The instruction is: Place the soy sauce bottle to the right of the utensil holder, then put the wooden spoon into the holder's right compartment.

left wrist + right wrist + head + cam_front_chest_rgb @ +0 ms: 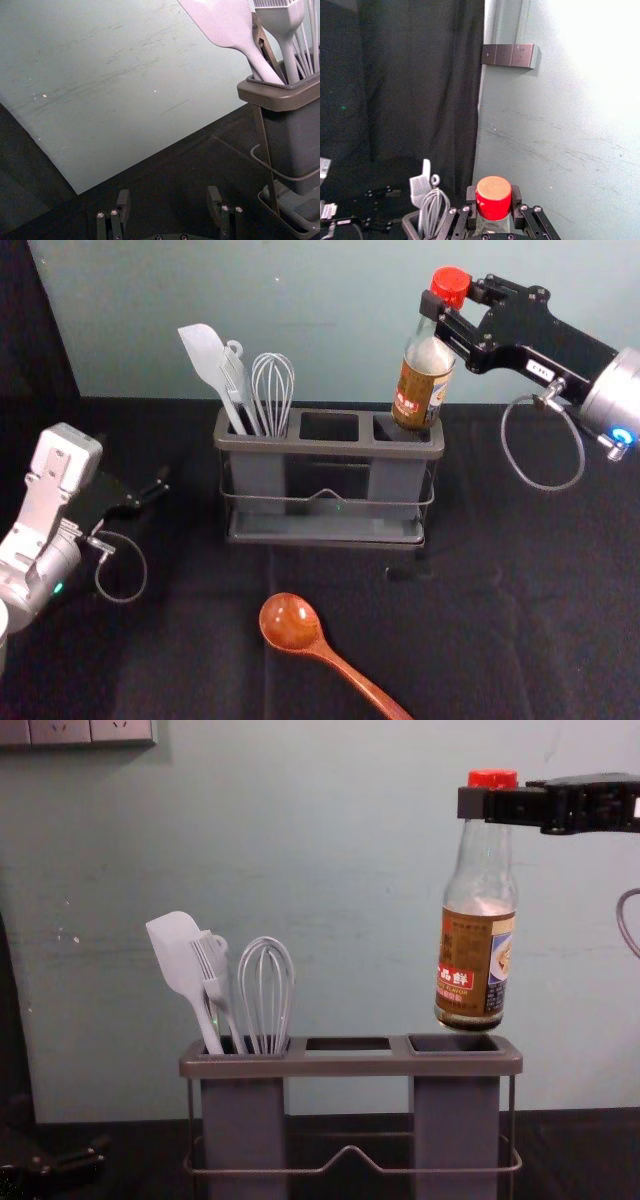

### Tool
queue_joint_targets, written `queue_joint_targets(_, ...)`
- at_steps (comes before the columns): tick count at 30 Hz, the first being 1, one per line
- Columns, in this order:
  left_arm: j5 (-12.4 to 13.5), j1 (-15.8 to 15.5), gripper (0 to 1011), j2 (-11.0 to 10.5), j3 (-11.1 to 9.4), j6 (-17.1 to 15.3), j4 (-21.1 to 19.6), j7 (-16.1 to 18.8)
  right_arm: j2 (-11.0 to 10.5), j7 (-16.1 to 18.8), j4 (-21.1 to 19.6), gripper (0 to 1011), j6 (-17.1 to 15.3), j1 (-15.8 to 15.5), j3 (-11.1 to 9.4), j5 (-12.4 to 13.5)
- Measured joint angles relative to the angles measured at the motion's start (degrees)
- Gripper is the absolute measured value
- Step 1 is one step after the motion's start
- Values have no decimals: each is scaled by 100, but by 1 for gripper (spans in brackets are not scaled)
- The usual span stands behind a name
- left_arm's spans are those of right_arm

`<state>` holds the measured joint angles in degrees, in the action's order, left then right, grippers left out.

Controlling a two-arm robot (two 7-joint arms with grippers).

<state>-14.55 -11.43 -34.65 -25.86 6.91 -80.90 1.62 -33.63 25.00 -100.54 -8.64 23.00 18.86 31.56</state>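
My right gripper (455, 318) is shut on the red-capped neck of the soy sauce bottle (422, 380). In the chest view the bottle (476, 960) hangs upright, its base just above the right compartment of the utensil holder (350, 1066); the right gripper (488, 804) reaches in from the right edge. The right wrist view has the red cap (493, 197) between the fingers of the right gripper (493, 200). The wooden spoon (292, 623) lies in front of the holder (330, 448). My left gripper (150, 492) is left of the holder; its wrist view shows this gripper (169, 202) open and holding nothing.
A white spatula (178, 952), a brush (213, 970) and a whisk (266, 990) stand in the holder's left compartment. Black cloth (530, 590) covers the table, with a pale wall (300, 320) behind it.
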Motion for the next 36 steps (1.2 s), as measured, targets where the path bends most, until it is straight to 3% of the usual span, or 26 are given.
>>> queue_joint_targets(8, 0, 0, 1005, 0, 0, 0, 0, 0, 64, -59, 181, 388, -16, 116, 22, -16)
queue_joint_targets(17, 0, 0, 1005, 0, 0, 0, 0, 0, -23, -112, 163, 388, -10, 33, -142, 17)
queue_joint_targets(28, 0, 0, 1005, 0, 0, 0, 0, 0, -358, -400, -266, 388, -223, -569, -722, 360)
queue_joint_targets(36, 0, 0, 1005, 0, 0, 0, 0, 0, -477, -452, -318, 388, -202, -949, -878, 481)
